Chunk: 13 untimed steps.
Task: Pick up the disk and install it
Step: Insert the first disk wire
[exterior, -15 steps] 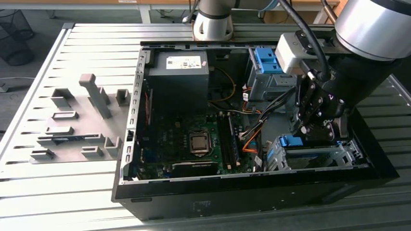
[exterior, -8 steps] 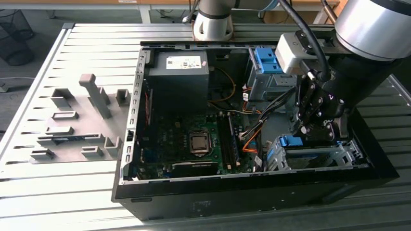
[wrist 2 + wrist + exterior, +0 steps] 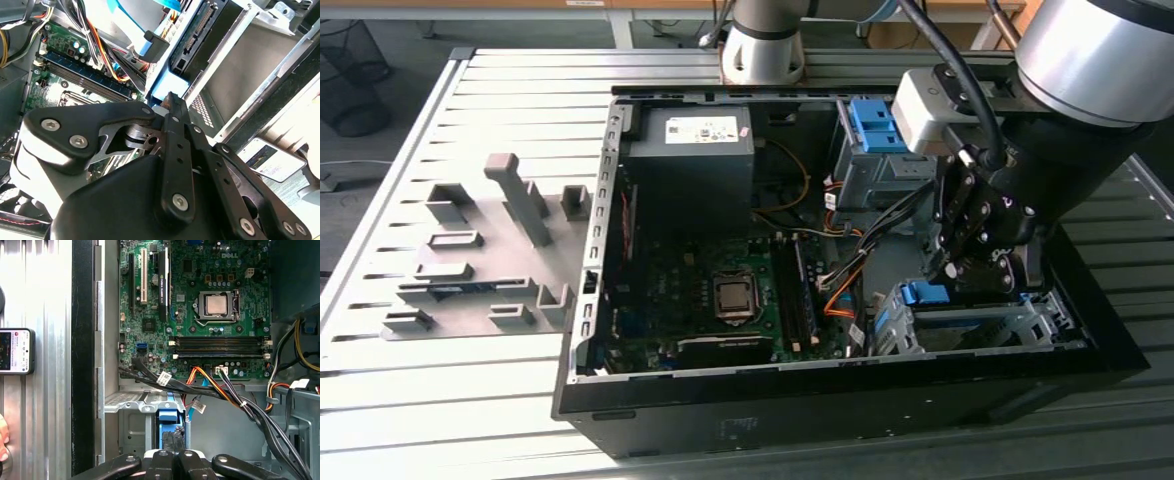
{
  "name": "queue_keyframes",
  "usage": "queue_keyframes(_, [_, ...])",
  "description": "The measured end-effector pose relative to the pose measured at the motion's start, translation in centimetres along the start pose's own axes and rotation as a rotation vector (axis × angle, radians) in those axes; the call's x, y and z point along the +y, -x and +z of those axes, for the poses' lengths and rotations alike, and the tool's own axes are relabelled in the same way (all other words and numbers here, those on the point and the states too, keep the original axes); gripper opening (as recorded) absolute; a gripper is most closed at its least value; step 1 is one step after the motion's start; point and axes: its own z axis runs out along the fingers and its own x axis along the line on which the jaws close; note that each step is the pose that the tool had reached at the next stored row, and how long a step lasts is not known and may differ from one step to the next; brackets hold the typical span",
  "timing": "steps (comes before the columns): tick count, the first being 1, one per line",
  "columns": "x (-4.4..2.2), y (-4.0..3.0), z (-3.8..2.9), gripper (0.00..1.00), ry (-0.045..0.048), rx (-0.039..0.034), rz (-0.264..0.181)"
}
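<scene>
The disk [image 3: 970, 327] lies flat in the grey drive cage [image 3: 1047, 325] at the near corner of the open computer case, on the exterior view's right. Its blue rail end [image 3: 929, 293] faces the motherboard. In the second wrist view the disk's black connector edge [image 3: 196, 36] and blue rail [image 3: 164, 86] show inside the cage. My gripper [image 3: 970, 272] hangs right over the disk's blue end, fingers drawn together and shut. In both wrist views the fingertips [image 3: 172, 100] [image 3: 172, 440] touch the blue end [image 3: 167, 416].
A bundle of black, orange and yellow cables [image 3: 220, 390] runs just beside the cage. The motherboard [image 3: 707, 290] fills the case's middle; the grey power supply [image 3: 694, 150] sits at the back. Grey fixture blocks [image 3: 480, 260] stand on the slatted table. A phone [image 3: 15, 351] and a hand [image 3: 2, 442] lie outside the case.
</scene>
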Motion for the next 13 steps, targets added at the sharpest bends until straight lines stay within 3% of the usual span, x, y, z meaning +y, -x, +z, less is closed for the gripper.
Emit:
queue_keyframes(8, [-0.26, 0.01, 0.02, 0.11, 0.0000, -0.0002, 0.000])
queue_keyframes(13, [-2.00, 0.08, 0.04, 0.11, 0.0007, -0.0001, 0.000])
